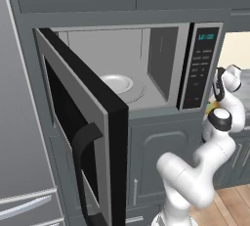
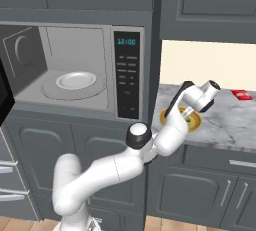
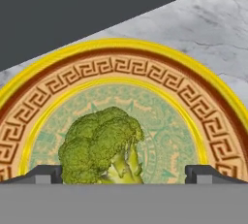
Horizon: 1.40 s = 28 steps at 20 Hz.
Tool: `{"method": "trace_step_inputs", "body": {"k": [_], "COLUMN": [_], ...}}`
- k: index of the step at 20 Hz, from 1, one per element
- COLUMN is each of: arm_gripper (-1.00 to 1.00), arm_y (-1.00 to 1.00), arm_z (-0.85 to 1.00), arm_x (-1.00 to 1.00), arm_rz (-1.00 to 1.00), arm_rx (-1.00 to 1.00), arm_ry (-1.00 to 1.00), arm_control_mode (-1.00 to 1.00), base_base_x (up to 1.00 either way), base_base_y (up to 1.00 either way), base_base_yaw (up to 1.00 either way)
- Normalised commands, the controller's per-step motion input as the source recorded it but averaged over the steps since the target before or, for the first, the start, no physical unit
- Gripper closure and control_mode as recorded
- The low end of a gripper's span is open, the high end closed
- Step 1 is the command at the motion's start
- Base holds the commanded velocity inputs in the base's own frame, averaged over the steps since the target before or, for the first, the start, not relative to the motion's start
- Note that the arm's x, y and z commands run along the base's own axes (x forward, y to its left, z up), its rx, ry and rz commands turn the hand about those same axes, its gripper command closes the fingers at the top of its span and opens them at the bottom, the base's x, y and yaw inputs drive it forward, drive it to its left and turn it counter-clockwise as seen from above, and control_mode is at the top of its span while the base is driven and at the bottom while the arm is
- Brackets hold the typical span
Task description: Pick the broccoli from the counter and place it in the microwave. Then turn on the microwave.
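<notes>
Grey counter [image 3: 208, 29] is bearing the dish [image 3: 160, 68] where the broccoli [image 3: 99, 143] is lying ungrasped between the parted claw [image 3: 123, 173] tips, microwave [image 1: 146, 68] standing open, everything remaining.

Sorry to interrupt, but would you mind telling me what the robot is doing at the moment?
The arm is reaching over the counter, its tool open and poised over the broccoli, which sits on a yellow-rimmed patterned dish. Nothing is gripped yet. The microwave door stands wide open, with a white plate inside.
</notes>
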Motion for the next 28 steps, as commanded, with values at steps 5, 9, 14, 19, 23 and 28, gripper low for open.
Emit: {"method": "trace_step_inputs", "body": {"k": [5, 9, 14, 19, 23, 28], "arm_gripper": [-1.00, -1.00, -1.00, 1.00, 1.00, 1.00], "arm_y": [0.00, 0.00, 0.01, 0.20, 0.02, 0.00], "arm_z": [-0.20, -0.20, -0.07, -0.06, 0.01, 0.28], "arm_x": [0.00, 0.00, 0.00, 0.00, -0.01, -0.40], "arm_rz": [0.00, 0.00, 0.04, 0.11, 0.05, 0.00], "arm_rx": [0.00, 0.00, 0.03, 0.04, 0.00, 0.00], "arm_ry": [0.06, 0.10, 0.04, 0.03, 0.00, -0.02], "arm_control_mode": [-1.00, -1.00, -1.00, -1.00, -1.00, -1.00], "base_base_x": [0.00, 0.00, 0.00, 0.00, 0.00, 0.00], "base_base_y": [0.00, 0.00, 0.00, 0.00, 0.00, 0.00], "base_base_yaw": [0.00, 0.00, 0.00, 0.00, 0.00, 0.00]}}
